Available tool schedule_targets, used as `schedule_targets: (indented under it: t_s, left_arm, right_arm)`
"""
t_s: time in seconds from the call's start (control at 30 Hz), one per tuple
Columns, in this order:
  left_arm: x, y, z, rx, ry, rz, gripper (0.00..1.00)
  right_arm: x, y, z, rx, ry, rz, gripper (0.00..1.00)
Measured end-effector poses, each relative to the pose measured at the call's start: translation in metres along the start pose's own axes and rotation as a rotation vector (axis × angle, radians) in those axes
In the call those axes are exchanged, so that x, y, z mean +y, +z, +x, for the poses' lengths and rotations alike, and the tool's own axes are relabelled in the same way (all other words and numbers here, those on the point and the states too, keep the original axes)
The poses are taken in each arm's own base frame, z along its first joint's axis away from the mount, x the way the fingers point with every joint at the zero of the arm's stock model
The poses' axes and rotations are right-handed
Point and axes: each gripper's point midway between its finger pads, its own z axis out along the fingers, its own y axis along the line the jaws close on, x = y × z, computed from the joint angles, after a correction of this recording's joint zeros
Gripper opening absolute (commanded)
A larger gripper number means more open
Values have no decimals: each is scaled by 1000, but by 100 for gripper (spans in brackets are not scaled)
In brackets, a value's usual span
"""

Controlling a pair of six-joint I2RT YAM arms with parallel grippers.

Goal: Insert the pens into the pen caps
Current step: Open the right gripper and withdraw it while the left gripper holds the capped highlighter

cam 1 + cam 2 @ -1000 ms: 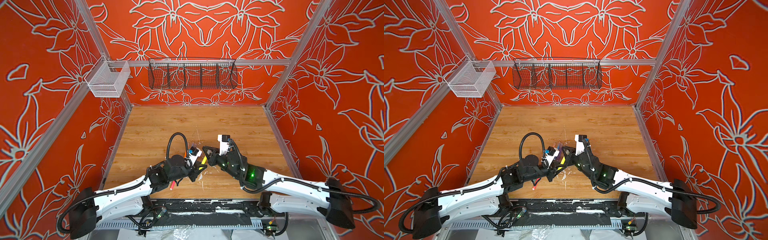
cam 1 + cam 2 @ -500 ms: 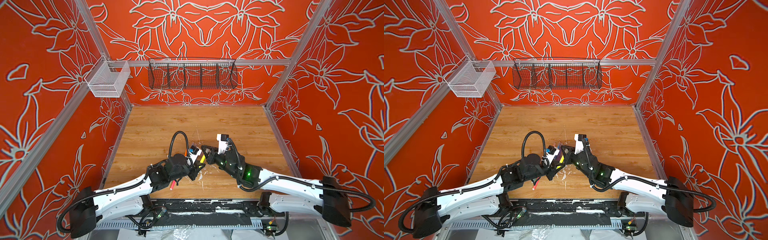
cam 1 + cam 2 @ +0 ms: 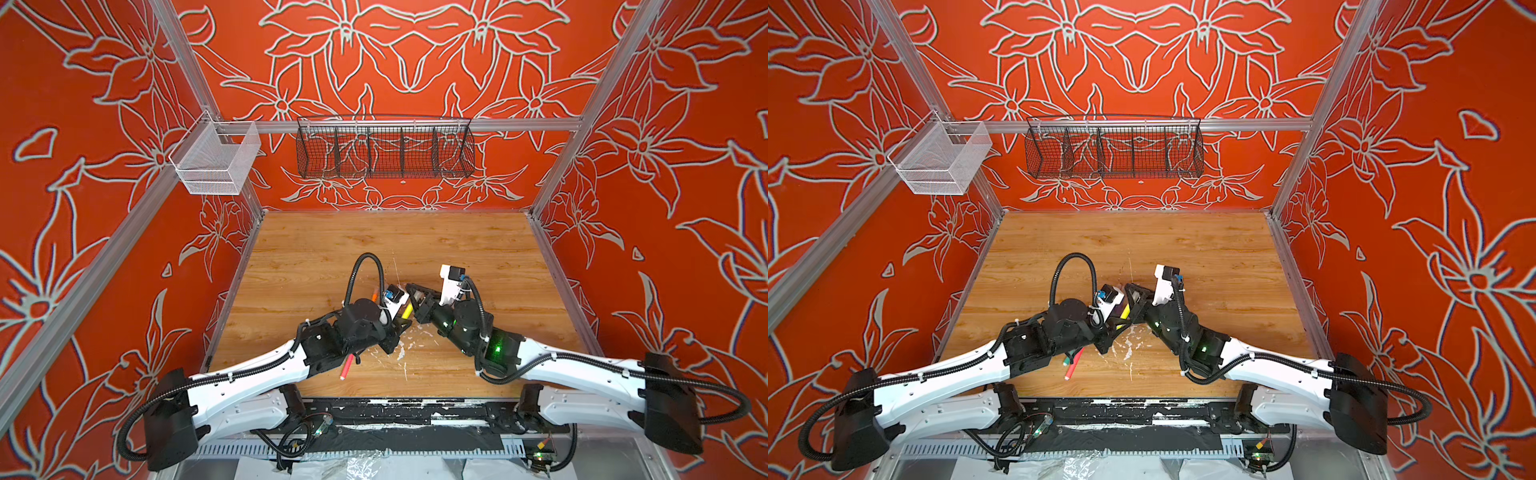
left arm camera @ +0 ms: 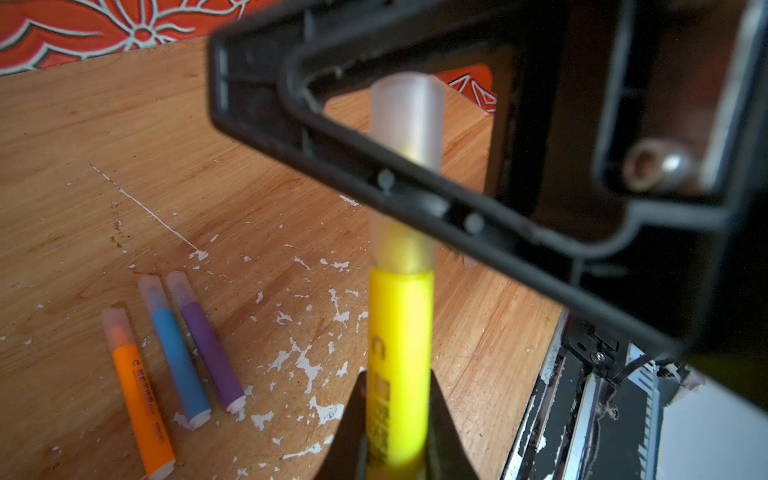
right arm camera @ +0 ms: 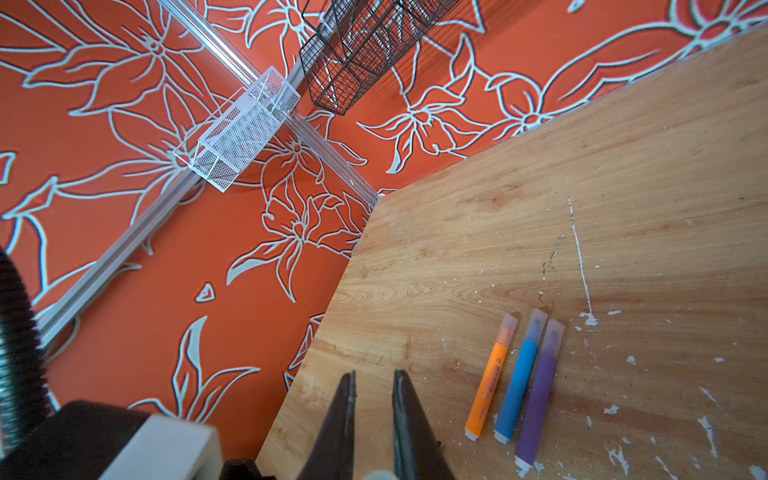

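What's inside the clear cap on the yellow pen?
The yellow pen enters it; faint yellow shows through the clear cap. How far the tip reaches is hidden: a black finger of the right gripper crosses the cap's middle.

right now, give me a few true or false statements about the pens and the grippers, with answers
1. The left gripper grips the yellow pen. True.
2. The yellow pen's tip is bare. False: a clear cap sits over it.
3. The orange pen, blue pen and purple pen lie side by side on the table, all capped. True.
4. The purple pen lies between the other two. False: the blue pen is in the middle.
5. The right gripper holds the pink-red pen. False: that pen lies on the table by the left arm, and the right gripper is shut on the clear cap.
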Motion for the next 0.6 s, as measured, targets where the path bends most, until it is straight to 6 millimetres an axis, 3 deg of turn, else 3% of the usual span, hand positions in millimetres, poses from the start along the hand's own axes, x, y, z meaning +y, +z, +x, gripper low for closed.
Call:
schedule_targets:
  t_s: [0.6]
  left_arm:
    - [9, -1, -6, 41, 14, -9, 0]
  right_arm:
    - [-1, 6, -3, -51, 27, -3, 0]
